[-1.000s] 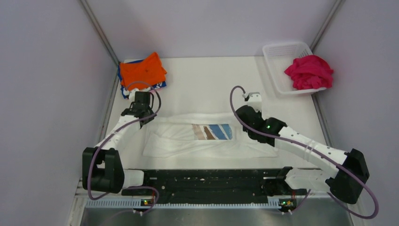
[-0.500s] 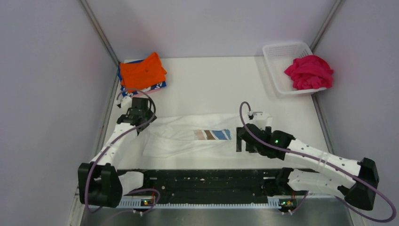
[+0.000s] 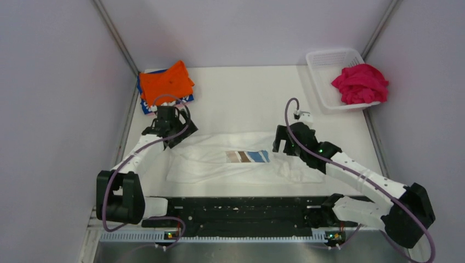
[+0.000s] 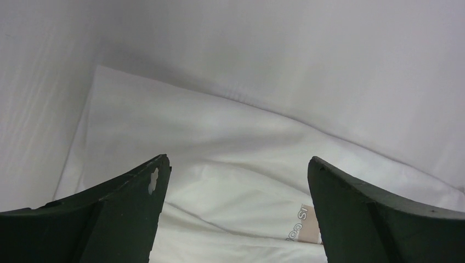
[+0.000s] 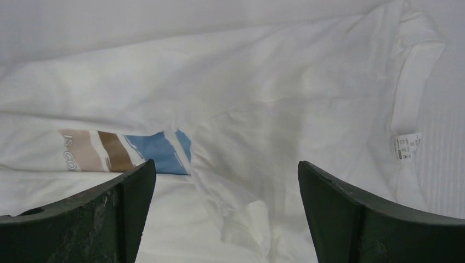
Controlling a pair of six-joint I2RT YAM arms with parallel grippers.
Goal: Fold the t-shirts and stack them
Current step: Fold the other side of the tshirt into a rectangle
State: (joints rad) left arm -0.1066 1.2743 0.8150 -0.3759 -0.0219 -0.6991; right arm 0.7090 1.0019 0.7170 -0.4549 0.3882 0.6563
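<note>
Now both jaws have lifted off, spread and empty; white t-shirt (image 3: pixel 208 161) lies below them, print (image 5: pixel 126 150) just ahead of the right jaws; lengthwise fold looks done.

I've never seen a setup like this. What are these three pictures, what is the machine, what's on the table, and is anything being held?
Two small robot arms, left and right, are bolted at the near edge of a white table. The wide picture comes from a fixed camera above and behind them. The other two come from a camera on each wrist, looking down at the cloth. A white t-shirt with a blue and brown print lies between the arms. An orange t-shirt lies on a blue-patterned one at the far left corner, and a pink t-shirt sits in a white basket at far right. The dark shapes in the wrist views are the left gripper and right gripper, both open above the white shirt, holding nothing.
</note>
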